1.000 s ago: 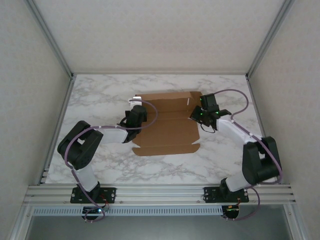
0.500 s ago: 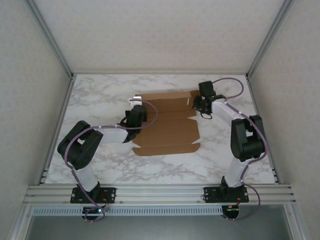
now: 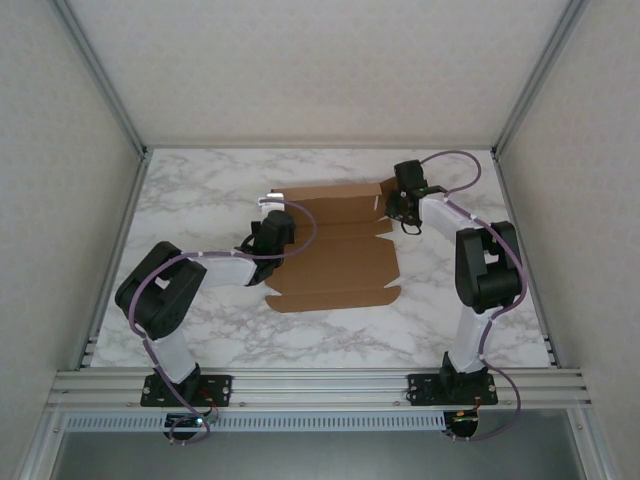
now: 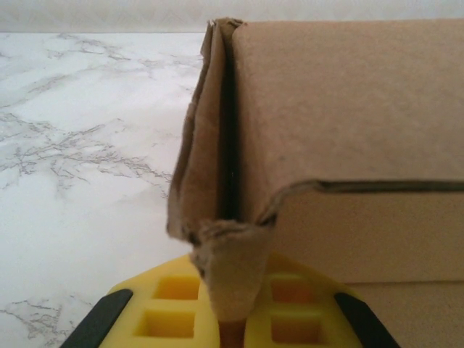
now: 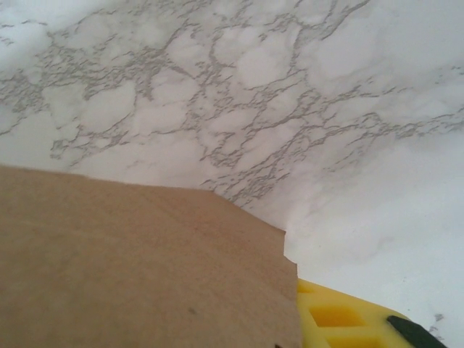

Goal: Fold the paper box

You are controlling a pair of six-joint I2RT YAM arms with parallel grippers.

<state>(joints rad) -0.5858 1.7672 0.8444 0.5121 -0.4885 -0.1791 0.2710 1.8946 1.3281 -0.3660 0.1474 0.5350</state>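
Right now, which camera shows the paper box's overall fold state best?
Top external: the whole paper box lies opened out on the table, with its flaps and creases visible. Left wrist gives a close-up of one crumpled edge pinched in the left hand. Right wrist catches one flap corner.

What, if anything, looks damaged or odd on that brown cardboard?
The paper box has a crumpled corner tab. It is pinched between the left arm's yellow jaws, and its edge is creased and frayed. The flap above it bows outward, leaving a dark gap.
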